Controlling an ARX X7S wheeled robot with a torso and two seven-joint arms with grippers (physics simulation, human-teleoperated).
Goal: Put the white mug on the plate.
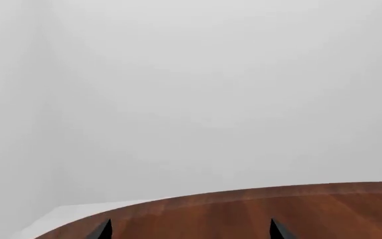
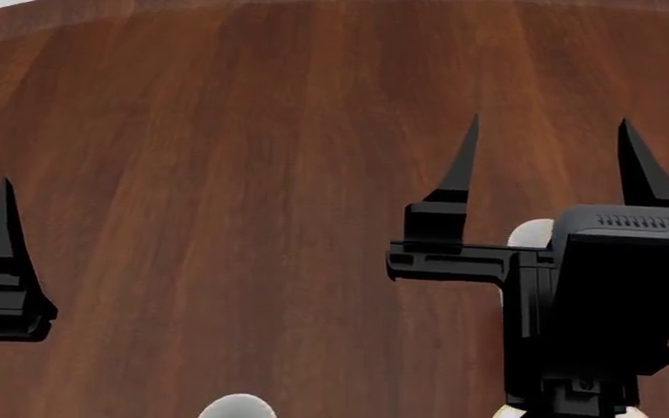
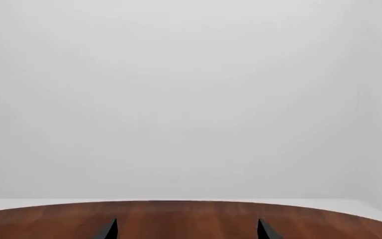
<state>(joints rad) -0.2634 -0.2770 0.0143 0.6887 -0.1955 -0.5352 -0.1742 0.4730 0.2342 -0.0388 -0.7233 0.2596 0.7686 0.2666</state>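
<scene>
Head view shows the right gripper (image 2: 547, 157) spread wide and empty over the wooden table (image 2: 253, 174), the left gripper (image 2: 7, 261) half out of frame, its spread unclear there, and neither white mug nor plate identifiable, so grip on the presumably rigid, slippery, breakable mug stays unassessed.

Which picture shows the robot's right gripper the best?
The head view. There the right gripper shows for the most part: both black pointed fingers spread apart over the brown wooden table, plus its boxy black body. The right wrist view shows only two dark fingertips, and the left wrist view doesn't show it.
</scene>
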